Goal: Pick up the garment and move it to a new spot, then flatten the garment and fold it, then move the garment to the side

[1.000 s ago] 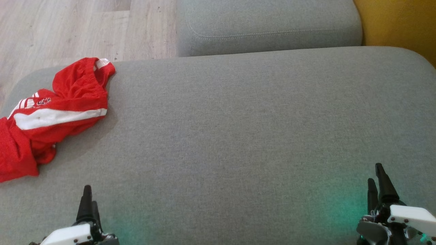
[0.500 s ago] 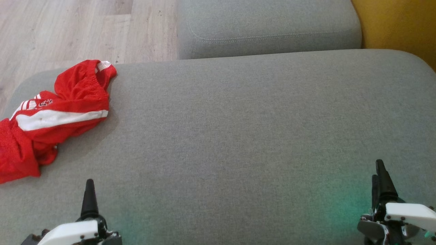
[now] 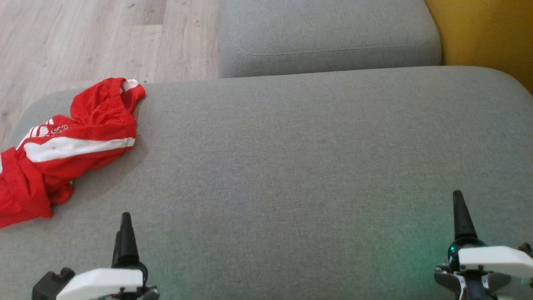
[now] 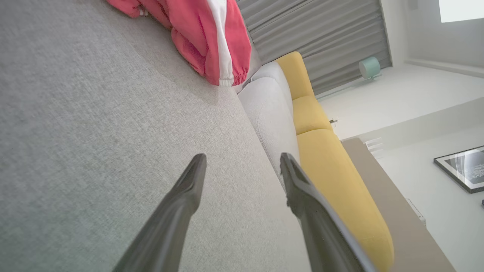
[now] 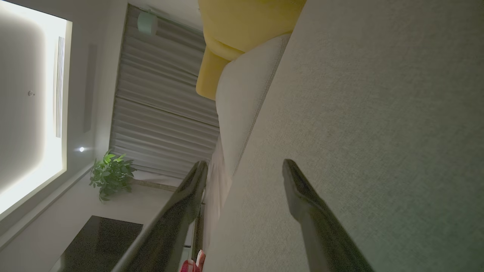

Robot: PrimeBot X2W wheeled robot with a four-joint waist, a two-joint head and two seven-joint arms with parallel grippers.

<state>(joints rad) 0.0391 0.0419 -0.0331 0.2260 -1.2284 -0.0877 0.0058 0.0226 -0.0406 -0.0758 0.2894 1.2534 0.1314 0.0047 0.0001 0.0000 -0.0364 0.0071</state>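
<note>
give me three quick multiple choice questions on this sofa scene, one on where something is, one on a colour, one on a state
1. Where does the garment lie?
A. at the far left corner of the grey sofa cushion
B. on the wooden floor
C. on the yellow cushion

2. What colour is the broad band across the red garment?
A. black
B. white
C. blue

3. How is the left hand now?
A. shut on the garment
B. open and empty
C. shut on nothing

Answers:
1 A: in the head view it lies crumpled on the grey fabric by the far left edge.
2 B: the band crossing the red cloth is white.
3 B: in the left wrist view its two fingers stand apart over bare cushion, short of the garment.
</note>
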